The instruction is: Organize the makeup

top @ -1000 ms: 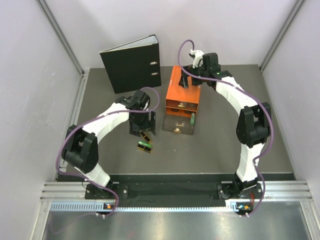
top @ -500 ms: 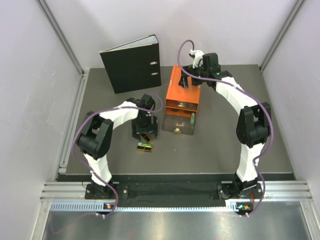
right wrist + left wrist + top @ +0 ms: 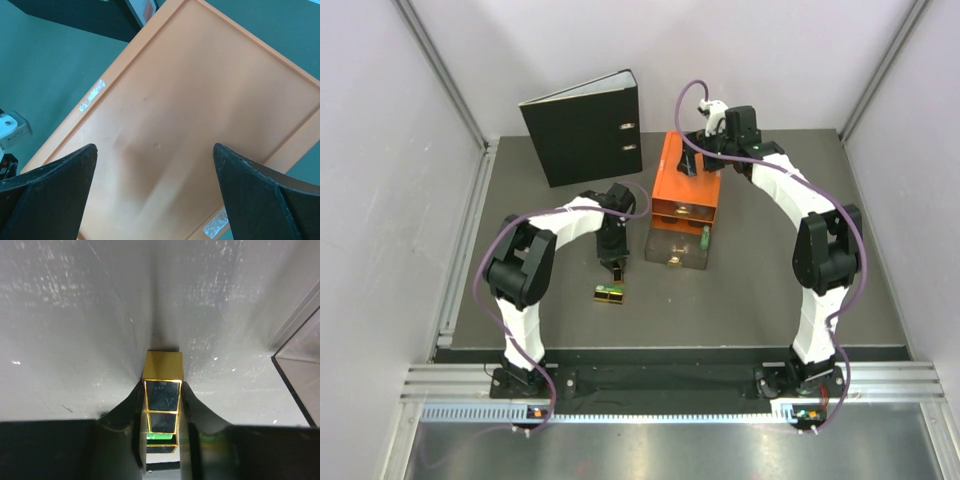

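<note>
Contact made: the left hand has just clamped shut on a black-and-gold case down on the desk, just beside the clear open drawer. Another case waits nearby. The right hand hangs wide open over the orange box. Lifting looks next.

Black ring binder upright, apart from orange drawer box.
</note>
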